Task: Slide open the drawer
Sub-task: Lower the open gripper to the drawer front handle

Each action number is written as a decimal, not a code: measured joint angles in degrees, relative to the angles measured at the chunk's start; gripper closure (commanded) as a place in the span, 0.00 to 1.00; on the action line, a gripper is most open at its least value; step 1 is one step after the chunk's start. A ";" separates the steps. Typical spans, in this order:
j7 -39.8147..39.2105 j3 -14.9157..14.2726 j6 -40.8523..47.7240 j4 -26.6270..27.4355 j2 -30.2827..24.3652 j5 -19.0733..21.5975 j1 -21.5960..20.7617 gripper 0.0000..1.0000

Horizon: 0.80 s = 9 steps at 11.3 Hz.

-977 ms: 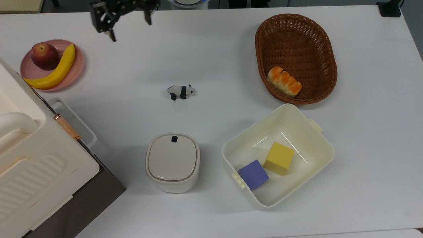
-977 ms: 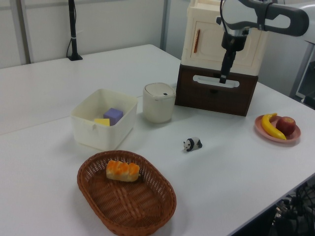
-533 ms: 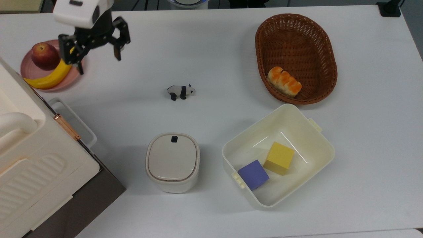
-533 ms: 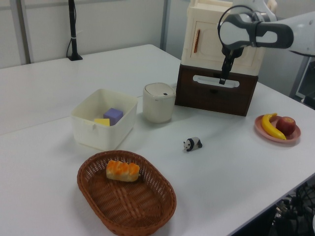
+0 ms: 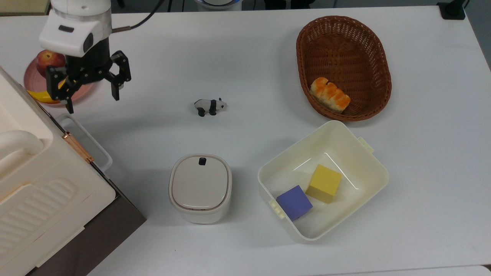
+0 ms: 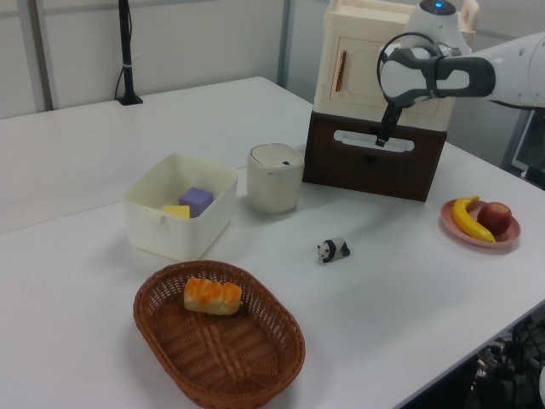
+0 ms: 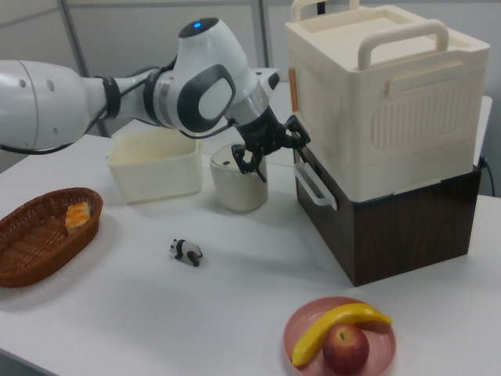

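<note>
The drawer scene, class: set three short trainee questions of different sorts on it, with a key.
1. True or false: the pincer already grips the drawer's white handle.
2. Which block in the cream tub lies nearer the basket in the top view: A yellow, B purple?
3. Fill in: the banana shares the pink plate with an ____.

Key: 1 false, it is open and not touching the handle; 2 A; 3 apple.

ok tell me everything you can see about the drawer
The drawer is a dark brown, wood-look box resting on the white table, shut flush. A white loop handle runs along the top of its front panel. A cream ribbed case with a copper latch sits on top of it. The gripper hangs open just in front of the handle, not yet gripping it. A lidded cream canister stands beside it.
</note>
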State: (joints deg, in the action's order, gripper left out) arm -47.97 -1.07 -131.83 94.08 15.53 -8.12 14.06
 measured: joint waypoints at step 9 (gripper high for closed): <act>0.00 0.00 -3.75 -0.09 3.86 0.00 0.20 0.00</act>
State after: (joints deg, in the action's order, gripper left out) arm -47.97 -1.06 -135.58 93.99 19.39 -8.12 14.27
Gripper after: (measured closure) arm 0.000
